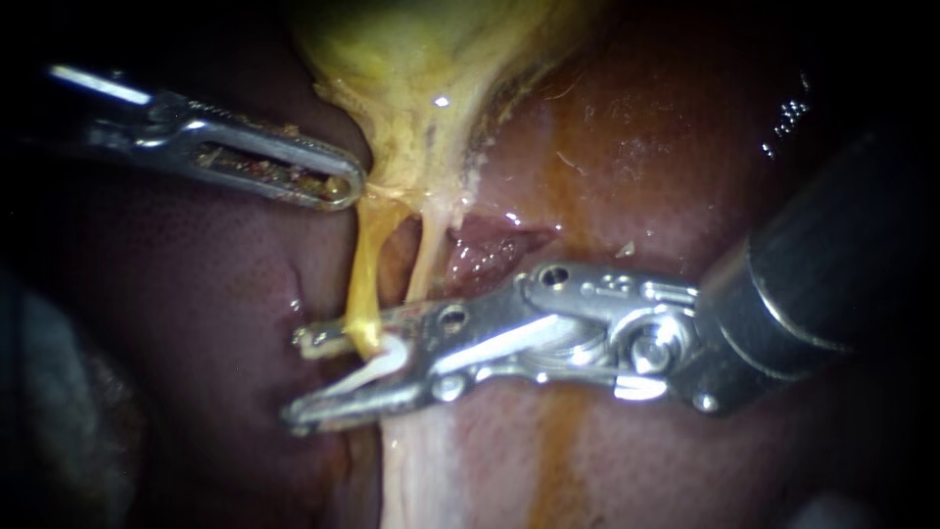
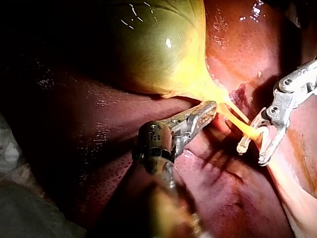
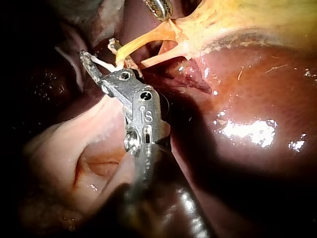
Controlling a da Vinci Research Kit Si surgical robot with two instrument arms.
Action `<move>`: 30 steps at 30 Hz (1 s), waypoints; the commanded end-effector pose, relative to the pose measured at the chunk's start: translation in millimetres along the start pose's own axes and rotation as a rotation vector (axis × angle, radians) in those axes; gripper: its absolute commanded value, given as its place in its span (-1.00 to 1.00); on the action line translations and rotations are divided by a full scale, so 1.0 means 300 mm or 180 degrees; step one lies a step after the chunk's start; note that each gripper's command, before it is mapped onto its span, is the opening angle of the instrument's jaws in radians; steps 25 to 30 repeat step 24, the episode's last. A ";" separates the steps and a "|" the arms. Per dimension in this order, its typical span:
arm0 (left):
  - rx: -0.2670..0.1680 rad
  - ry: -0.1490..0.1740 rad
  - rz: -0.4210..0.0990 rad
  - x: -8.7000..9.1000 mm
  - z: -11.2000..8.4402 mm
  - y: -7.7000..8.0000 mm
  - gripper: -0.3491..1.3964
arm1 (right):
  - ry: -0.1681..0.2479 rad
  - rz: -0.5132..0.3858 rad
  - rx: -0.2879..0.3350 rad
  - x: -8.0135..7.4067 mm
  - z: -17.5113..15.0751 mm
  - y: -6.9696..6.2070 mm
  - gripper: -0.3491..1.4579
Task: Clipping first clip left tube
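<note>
Right instrument [image 1: 299,377]: jaws spread wide, clear gap between the tips, nothing pinched. White clip [image 1: 384,360] sits toward the tips of the jaws. Shaft comes in from the right and lies low across the liver [image 1: 196,294].

Left tube [image 1: 364,264]: the yellow strand, hanging from the gallbladder [image 1: 411,59] down into the gap between those jaws, crossing the upper jaw and lying against the clip. Can't tell how it runs on past the jaws. Both wrist views agree: tube between the two jaws, jaws not closed on it.

Right tube [image 1: 423,260]: paler, just beside the left one, on the shaft side. It goes down behind the upper jaw, outside the clip.

Left instrument [image 1: 343,186]: comes in from the left, jaws pressed together on the yellow tissue at the bottom edge of the gallbladder, right above the left tube's top end.

Wet highlights on the liver surface by the right shaft.
</note>
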 end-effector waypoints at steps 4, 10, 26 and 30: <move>0.0001 0.0001 0.0001 0.0001 0.0002 0.0000 -1.00 | 0.0005 0.0220 -0.0016 -0.0005 -0.001 -0.0002 -0.74; 0.0001 0.0001 0.0001 0.0001 0.0003 -0.0001 -1.00 | 0.0008 0.0499 -0.0006 -0.0018 -0.004 -0.0001 -1.00; 0.0001 0.0001 0.0001 0.0003 0.0004 -0.0009 -1.00 | -0.0064 0.0492 -0.0002 -0.0037 -0.006 0.0003 -1.00; 0.0001 0.0001 0.0001 0.0003 0.0004 -0.0009 -1.00 | -0.0064 0.0492 -0.0002 -0.0037 -0.006 0.0003 -1.00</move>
